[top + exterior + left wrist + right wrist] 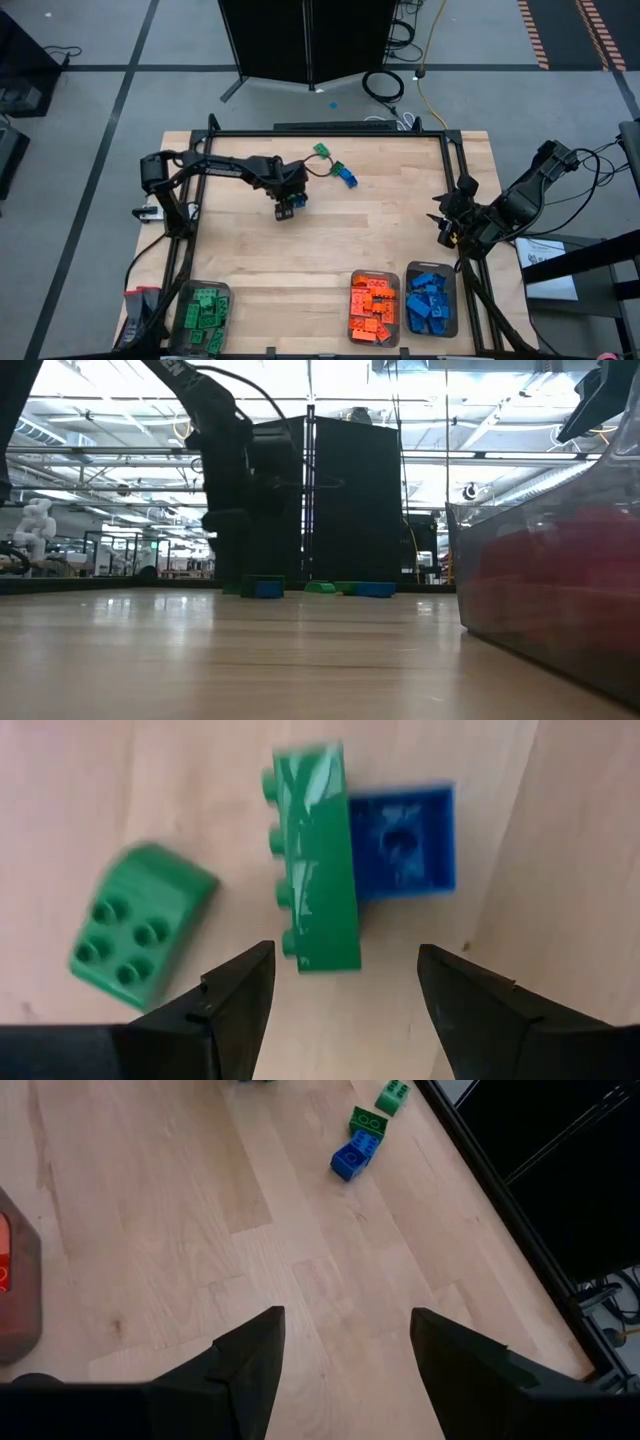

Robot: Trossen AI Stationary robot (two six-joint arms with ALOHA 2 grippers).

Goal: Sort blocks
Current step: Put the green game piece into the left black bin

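Observation:
Three blocks lie on the wooden table under my left gripper [345, 990]: a long green brick on its side [315, 860], a blue brick [410, 840] touching it, and a green sloped brick [135, 930] apart from them. The left gripper [288, 207] points down, open, a little above them, touching none. More blocks lie farther back: two green ones [322, 151] [338, 167] and a blue one [348, 177]. My right gripper [445, 225] waits open at the table's right edge, with nothing between its fingers [345, 1350].
Three clear trays stand along the near edge: one with green blocks [203, 315] at the left, one with orange blocks [373, 308] and one with blue blocks [431, 300] at the right. A black frame [330, 133] runs around the table.

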